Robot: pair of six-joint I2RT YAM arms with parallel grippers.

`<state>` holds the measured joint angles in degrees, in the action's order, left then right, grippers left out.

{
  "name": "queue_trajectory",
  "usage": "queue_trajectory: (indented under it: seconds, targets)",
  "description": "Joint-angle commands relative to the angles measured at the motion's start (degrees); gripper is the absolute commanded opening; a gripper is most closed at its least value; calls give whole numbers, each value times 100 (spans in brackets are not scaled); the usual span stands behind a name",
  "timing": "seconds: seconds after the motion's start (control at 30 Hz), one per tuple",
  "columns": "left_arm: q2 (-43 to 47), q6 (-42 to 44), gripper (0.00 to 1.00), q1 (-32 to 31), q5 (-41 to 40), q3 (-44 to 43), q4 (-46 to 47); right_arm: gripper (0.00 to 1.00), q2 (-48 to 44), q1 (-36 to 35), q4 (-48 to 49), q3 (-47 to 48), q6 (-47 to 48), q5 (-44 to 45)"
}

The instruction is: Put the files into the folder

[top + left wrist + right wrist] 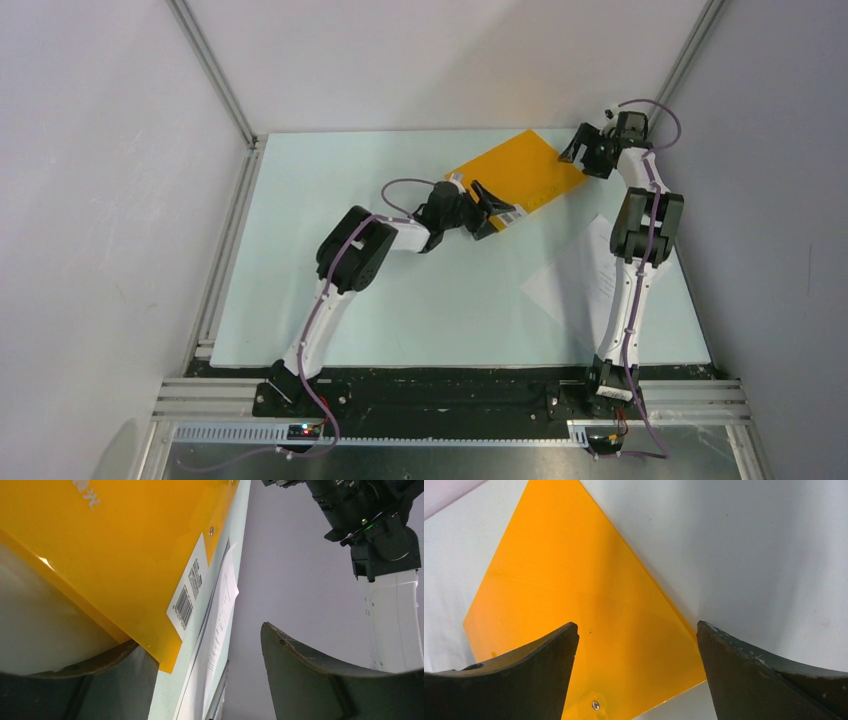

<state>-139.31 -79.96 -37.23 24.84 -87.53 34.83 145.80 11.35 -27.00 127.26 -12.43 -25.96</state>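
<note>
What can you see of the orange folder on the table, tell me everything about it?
The folder is a flat orange-yellow rectangle of glossy card or plastic, closed, lying askew at the far middle of the table. A white barcode sticker sits by its near corner, with small metal rivets along that edge and some white print. The open left gripper straddles the sticker corner. The open right gripper hangs over the far right corner. Neither clearly grips it.

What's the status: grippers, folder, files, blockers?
Left gripper open at sticker corner of folder. Right gripper open at far-right corner. Files outside, on table beneath right arm. Nothing blocking.
</note>
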Motion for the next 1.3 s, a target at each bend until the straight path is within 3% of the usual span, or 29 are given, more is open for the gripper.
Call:
queue_trajectory:
  seconds: [0.0, 0.1, 0.2, 0.27, 0.47, 0.6, 0.8, 0.93, 1.13, 1.27]
  targets:
    - [232, 212, 75, 92, 70, -53, 410, 92, -266, -222, -281, -310, -85, -284]
    - [267, 542, 59, 171, 58, -187, 436, 91, -381, -338, -324, -536, -58, -405]
    - [369, 893, 30, 270, 129, -162, 437, 91, -445, -457, -403, -619, 68, -418]
    - [588, 1167, 19, 411, 262, 78, 437, 92, -552, -452, -380, -615, -15, -370]
    - [1840, 2526, 3, 1127, 565, 1185, 78, 93, -1255, -381, -580, -657, 428, -204]
    - [3116, 4023, 0, 1608, 720, 1796, -826, 93, -1911, -365, -662, -1243, 809, -59]
    - [4719, 7287, 0, 1761, 292, 2445, -2560, 93, -2659, -449, -740, -1994, 1074, -50]
    - [5433, 8885, 0, 1727, -670, 2953, -3084, 93, -2905, -475, -771, -2152, 1055, -118]
    - [5440, 10531, 0, 1350, -2803, 3208, -3283, 92, -3158, -468, -727, -2485, 997, -187]
    - [5119, 10739, 0, 1060, -4156, 3153, -3142, 92, -3259, -467, -617, -2718, 820, -284]
